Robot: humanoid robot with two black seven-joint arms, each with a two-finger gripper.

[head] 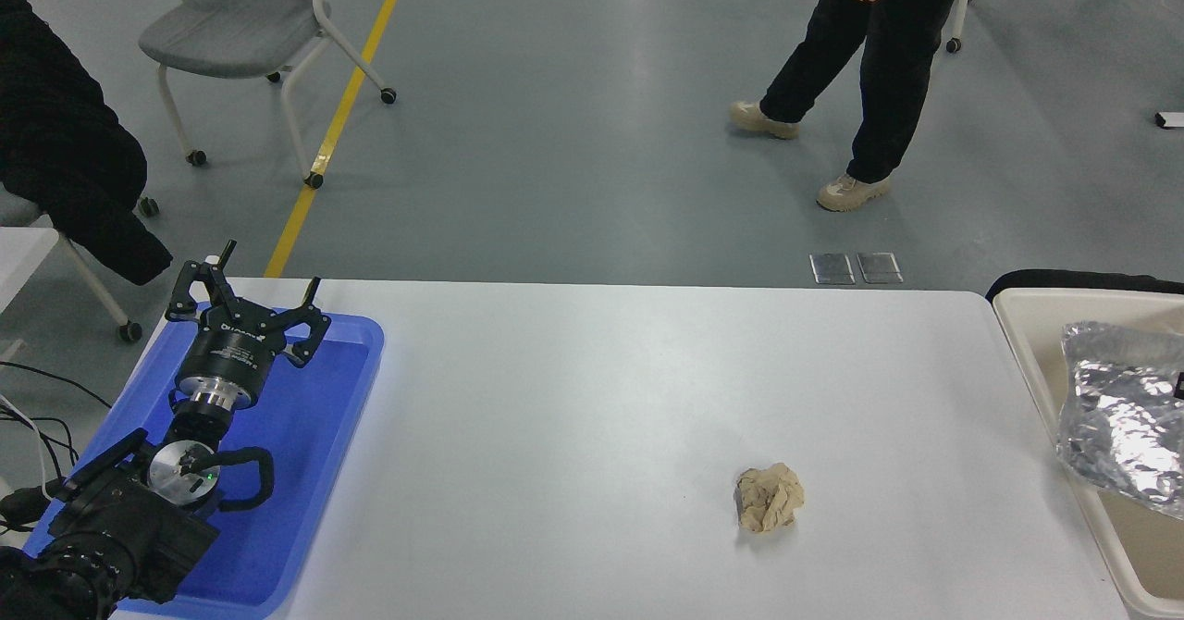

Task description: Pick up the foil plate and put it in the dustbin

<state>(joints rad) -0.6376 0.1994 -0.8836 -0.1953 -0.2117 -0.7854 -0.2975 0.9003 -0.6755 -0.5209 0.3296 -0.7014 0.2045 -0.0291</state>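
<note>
The foil plate point(1124, 412), shiny and crinkled, shows at the right edge. It lies over the left rim and the inside of the cream dustbin point(1027, 342), which is cut off by the picture's right edge; I cannot tell whether it hangs or rests. Only a small black sliver of the right gripper point(1180, 385) shows against the foil at the edge, and its state is hidden. My left gripper point(264, 273) is parked at the lower left over the blue tray, open and holding nothing.
A crumpled brown paper ball point(768, 498) lies on the white table point(592, 389), right of centre. A blue tray point(319, 416) sits under the left arm. Beyond the far side a person point(869, 65) walks, and wheeled chairs point(250, 28) stand on the floor.
</note>
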